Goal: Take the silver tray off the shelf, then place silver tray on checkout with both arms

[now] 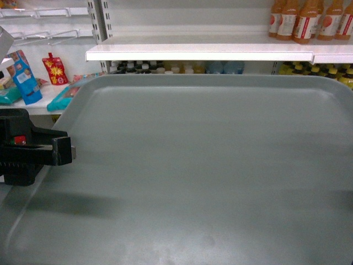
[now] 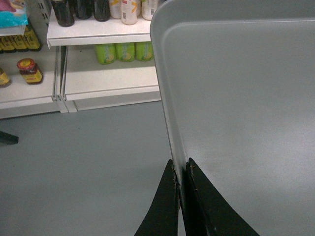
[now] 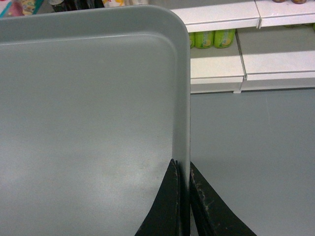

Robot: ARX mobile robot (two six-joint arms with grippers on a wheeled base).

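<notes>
Head: silver tray [image 1: 209, 171] airborne | left pincer [image 2: 181, 169], right pincer [image 3: 183, 167] clamp rims

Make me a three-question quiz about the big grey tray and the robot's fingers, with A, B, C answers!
1. Where is the silver tray?
A. Lying on a shelf
B. Held up in the air over the floor
C. Lying on the floor

2. What colour are the drinks under the tray's corner in the right wrist view?
A. Green
B. Blue
C. Red

3. What are the left gripper and right gripper doing?
A. Hanging open
B. Holding bottles
C. Pinching the tray's rims

Answers: 1 B, both wrist views show grey floor below its edges. 2 A, the bottles are green. 3 C, fingers sit either side of each rim.
</notes>
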